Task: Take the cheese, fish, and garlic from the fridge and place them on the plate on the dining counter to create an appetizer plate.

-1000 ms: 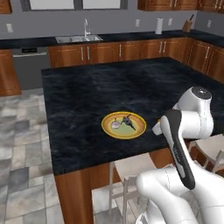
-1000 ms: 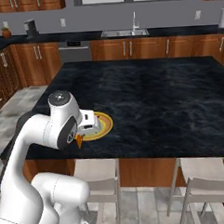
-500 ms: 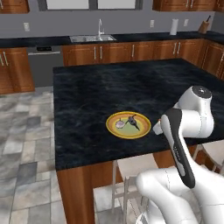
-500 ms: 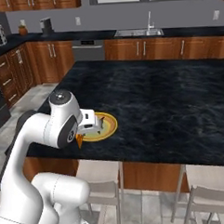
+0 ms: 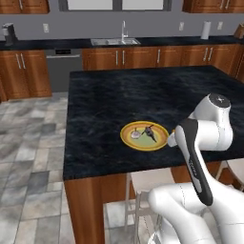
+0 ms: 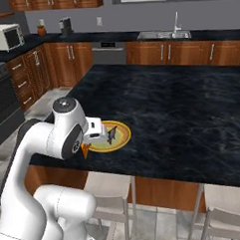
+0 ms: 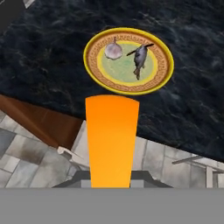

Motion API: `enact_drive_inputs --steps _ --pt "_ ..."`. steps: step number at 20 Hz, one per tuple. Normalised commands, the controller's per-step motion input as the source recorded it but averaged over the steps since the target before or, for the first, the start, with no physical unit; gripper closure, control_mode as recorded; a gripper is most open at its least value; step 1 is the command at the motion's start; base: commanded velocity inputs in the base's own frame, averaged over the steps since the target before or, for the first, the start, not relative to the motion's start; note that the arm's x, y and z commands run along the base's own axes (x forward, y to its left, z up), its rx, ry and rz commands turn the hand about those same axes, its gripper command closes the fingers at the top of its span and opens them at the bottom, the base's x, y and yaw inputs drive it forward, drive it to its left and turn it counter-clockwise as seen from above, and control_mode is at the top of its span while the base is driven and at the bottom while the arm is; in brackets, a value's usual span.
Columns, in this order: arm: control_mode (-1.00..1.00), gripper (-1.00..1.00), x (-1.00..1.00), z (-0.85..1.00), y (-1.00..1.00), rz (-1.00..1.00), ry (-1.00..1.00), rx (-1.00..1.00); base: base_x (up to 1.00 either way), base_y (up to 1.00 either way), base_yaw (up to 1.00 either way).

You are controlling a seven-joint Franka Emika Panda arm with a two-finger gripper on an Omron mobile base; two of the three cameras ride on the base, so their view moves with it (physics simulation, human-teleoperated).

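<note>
**Carrying the last item to the plate: two of three foods placed**

Holding the cheese (image 7: 112, 140), the gripper (image 7: 112, 186) has its fingers nearly closed on the orange wedge, which stands up between them in the hand view. In the right base view a corner of the wedge shows just below the hand, at the near edge of the dining counter (image 6: 191, 118).

Plate (image 7: 128, 61) sits on the black stone top, close to the near edge, a little left of the arm in the left base view. On it: garlic (image 7: 113, 50) on the left part of the pale centre, fish (image 7: 140, 59) to its right, the two lying apart. The near part of the centre, left of the fish's tail, looks free.

Status, judged from the layout: fish and garlic done; cheese fetched but not yet set down. It hangs short of the plate, over the counter edge and the stool below.

Left to do: bring the hand forward over the plate, lower, release on a free patch without knocking the other two.
</note>
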Motion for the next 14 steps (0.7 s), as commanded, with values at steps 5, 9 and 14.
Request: enact_drive_inputs --steps 5,9,14 --pt "1.0 1.0 0.0 0.0 0.0 0.0 0.0 0.0 0.69 0.0 0.28" --pt "-1.0 1.0 0.53 -0.22 0.0 0.2 0.15 0.0 0.17 0.0 0.07" --pt "-1.0 1.0 0.75 -0.27 0.01 0.27 0.15 0.0 0.0 0.0 0.0"
